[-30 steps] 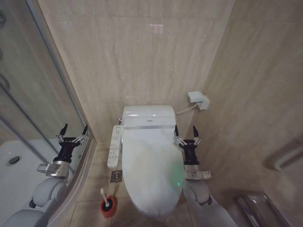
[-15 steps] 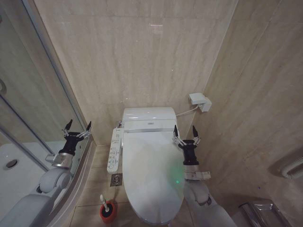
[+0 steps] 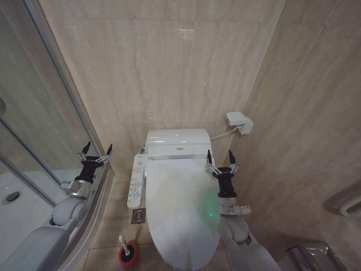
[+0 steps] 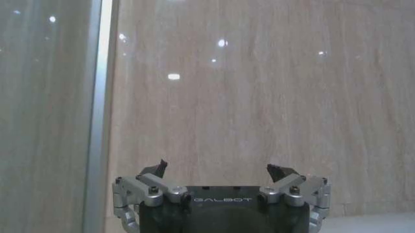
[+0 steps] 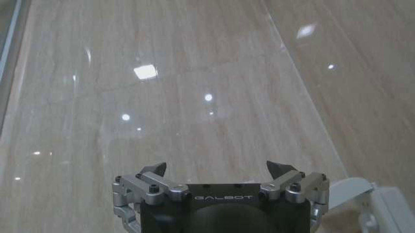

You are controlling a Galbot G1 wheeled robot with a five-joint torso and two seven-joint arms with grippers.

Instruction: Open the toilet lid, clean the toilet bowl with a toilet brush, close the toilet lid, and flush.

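The toilet lid [image 3: 180,206] is down, a smooth white oval in the middle of the head view, and it hides the toilet bowl. On the floor to its left the toilet brush [image 3: 123,241] stands upright in its red cup holder [image 3: 128,256]. My left gripper [image 3: 96,151] is open and raised beside the shower glass, well left of the toilet. My right gripper [image 3: 220,160] is open and raised just off the lid's right edge, near its hinge end. In the wrist views the left gripper [image 4: 220,170] and the right gripper [image 5: 217,169] are open and empty, facing the beige wall.
A white control panel [image 3: 136,180] runs along the toilet's left side, with a floor drain [image 3: 139,215] below it. A white wall box [image 3: 239,122] with a hose sits at the right. Shower glass [image 3: 39,124] and shower tray [image 3: 17,212] close the left; a metal bin [image 3: 313,257] stands at lower right.
The whole head picture has shifted, so the camera has moved. The left gripper now stands somewhat closer to the toilet. Both grippers stay open and empty.
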